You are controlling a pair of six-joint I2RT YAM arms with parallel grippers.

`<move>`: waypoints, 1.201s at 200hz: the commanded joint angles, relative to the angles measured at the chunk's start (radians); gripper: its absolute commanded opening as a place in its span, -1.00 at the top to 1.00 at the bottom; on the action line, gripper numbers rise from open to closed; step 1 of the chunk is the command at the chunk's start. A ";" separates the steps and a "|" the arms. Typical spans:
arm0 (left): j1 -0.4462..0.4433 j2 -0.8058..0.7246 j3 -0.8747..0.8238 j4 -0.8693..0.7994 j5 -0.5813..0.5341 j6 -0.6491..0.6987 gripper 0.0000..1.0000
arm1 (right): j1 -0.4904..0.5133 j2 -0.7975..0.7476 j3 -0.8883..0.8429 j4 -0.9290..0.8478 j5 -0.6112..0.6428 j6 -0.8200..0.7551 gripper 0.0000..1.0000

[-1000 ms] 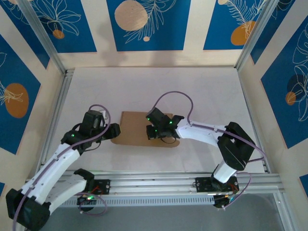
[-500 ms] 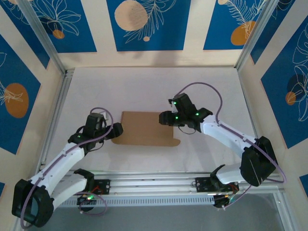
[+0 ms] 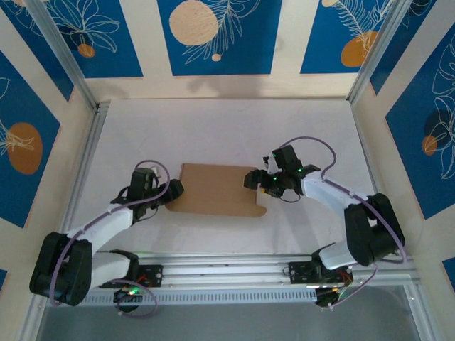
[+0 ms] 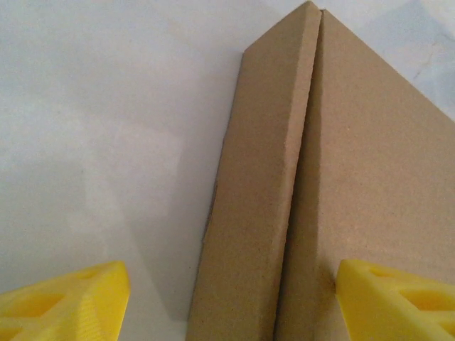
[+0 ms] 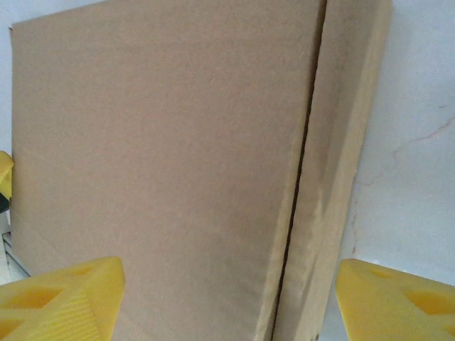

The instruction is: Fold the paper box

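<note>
right arm (image 3: 323, 188) has swung off the top of the paper box (image 3: 217, 190) and out toward the right of the frame. its jaws, nearly shut a second ago, now stand wide open at the box's right end. left arm (image 3: 106, 220) has drawn in lower, and its jaws have opened wider at the box's left end. neither pair holds anything.

the box lies flat on the white table (image 3: 213, 128), in the middle of the top view. its long axis runs left to right, so it sits between the two pairs of jaws. each pair faces a short end, and both are about equally near.

in the left wrist view, one yellow fingertip (image 4: 394, 298) overlaps the cardboard; whether it touches is hard to tell. the next fold would likely start from one of these ends.
</note>
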 commanded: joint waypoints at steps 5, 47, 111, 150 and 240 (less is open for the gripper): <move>0.020 0.026 -0.026 0.094 0.027 -0.027 -0.51 | -0.006 0.041 -0.021 0.049 -0.103 0.017 -0.57; 0.025 0.115 -0.035 0.173 0.036 -0.039 -0.44 | -0.015 0.073 -0.025 0.060 -0.099 0.013 -0.54; 0.025 0.197 -0.073 0.273 0.091 -0.077 -0.01 | -0.016 0.122 -0.024 0.043 -0.054 0.015 -0.12; 0.025 0.236 -0.102 0.318 0.118 -0.093 0.37 | -0.014 0.165 -0.020 0.039 -0.022 0.030 0.27; 0.025 0.149 -0.093 0.202 0.087 -0.052 0.44 | -0.041 0.157 -0.031 0.046 -0.012 0.062 0.42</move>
